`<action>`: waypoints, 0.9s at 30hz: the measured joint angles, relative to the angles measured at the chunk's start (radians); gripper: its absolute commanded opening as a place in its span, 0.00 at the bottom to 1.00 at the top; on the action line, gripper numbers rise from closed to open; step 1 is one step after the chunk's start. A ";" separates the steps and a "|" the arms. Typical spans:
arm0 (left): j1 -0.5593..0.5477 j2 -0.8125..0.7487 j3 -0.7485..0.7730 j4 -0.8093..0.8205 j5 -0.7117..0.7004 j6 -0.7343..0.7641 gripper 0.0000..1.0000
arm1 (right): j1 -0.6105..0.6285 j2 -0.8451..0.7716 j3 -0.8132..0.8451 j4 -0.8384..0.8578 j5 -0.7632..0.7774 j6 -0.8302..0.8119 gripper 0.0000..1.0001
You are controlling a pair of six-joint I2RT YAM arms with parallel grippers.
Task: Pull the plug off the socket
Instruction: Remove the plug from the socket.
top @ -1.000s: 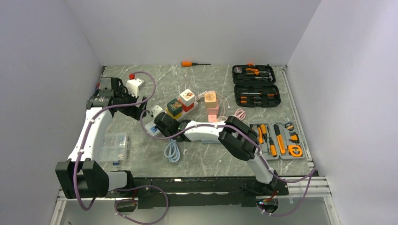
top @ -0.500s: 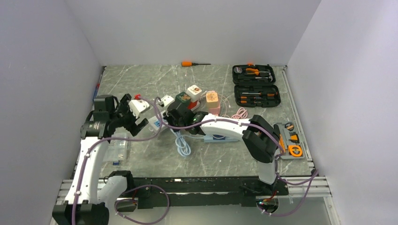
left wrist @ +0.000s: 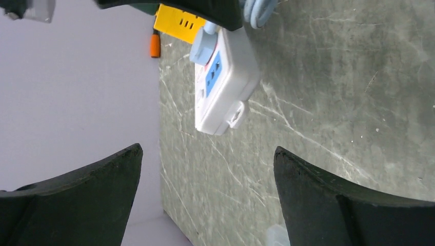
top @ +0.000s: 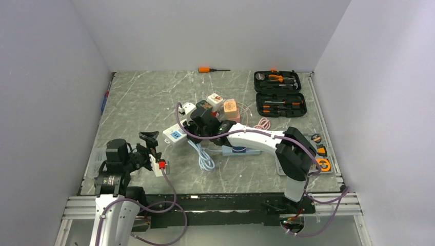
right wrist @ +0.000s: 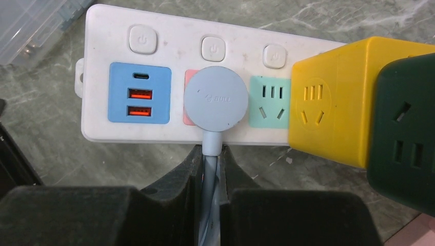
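Note:
A white power strip [right wrist: 169, 56] is held up off the table, also seen from above [top: 174, 135]. A round grey-blue plug [right wrist: 214, 106] sits in its pink socket, next to a yellow cube adapter [right wrist: 333, 102] and a dark green one [right wrist: 405, 133]. My right gripper [right wrist: 210, 154] is shut on the plug's pale blue cable [right wrist: 211, 179] right below the plug, and it shows from above [top: 199, 122]. The cable coils on the table [top: 205, 160]. My left gripper [top: 150, 142] is open and empty near the front left. It faces the strip [left wrist: 225, 82] from a distance, its fingertips [left wrist: 131, 154] apart.
Two cube adapters [top: 216, 99] [top: 231, 108] sit on the strip's far end. An open black tool case [top: 277, 93] lies at the back right, a tool tray [top: 308, 151] right of the right arm. An orange screwdriver [top: 209, 69] lies at the back, a pink cable [top: 262, 124] mid-right.
My left arm has drawn back from the far left to the near left. The strip with its cubes has risen off the table, my right gripper moving with it.

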 measured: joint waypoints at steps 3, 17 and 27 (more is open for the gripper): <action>0.000 -0.032 -0.063 0.050 0.039 0.070 0.99 | -0.002 -0.023 -0.014 0.000 -0.014 0.000 0.00; -0.005 0.018 -0.297 0.440 0.171 0.285 0.99 | -0.004 -0.061 -0.054 0.009 -0.053 0.000 0.00; -0.133 0.109 -0.342 0.622 0.162 0.324 0.81 | -0.004 -0.061 -0.054 0.010 -0.075 0.000 0.00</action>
